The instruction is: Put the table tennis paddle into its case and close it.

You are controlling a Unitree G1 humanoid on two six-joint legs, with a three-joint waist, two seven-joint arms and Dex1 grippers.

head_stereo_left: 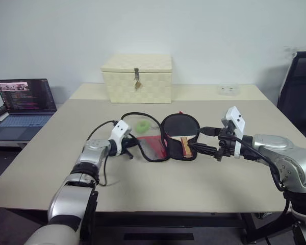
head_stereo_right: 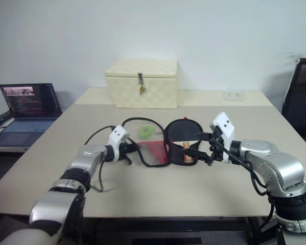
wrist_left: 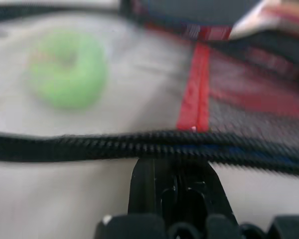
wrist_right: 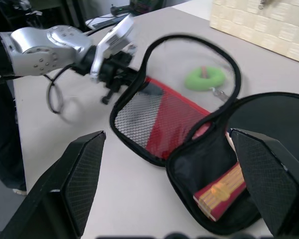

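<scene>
- The left gripper, nearest the head camera, has its jaws closed on the black zipper edge of the case; the left wrist view shows the zipper band running across just beyond the shut fingertips.
- The right gripper hangs just to the right of the case with its jaws spread wide and nothing between them; in the right wrist view its two black fingers frame the open pouch.
- The case lies open near the middle of the desk, its lid flap with red mesh pocket folded out to the left and its black half to the right.
- The table tennis paddle sits inside the black half, black face toward the far side, wooden handle with red trim pointing toward the near edge of the desk.
- A green ring-shaped object rests on the desk, inside the curve of the lid's zipper edge.
- A cream woven box with latch stands at the far side of the desk, well apart from the case.
- An open laptop sits on a lower surface to the left.
- A black chair stands to the right.
</scene>
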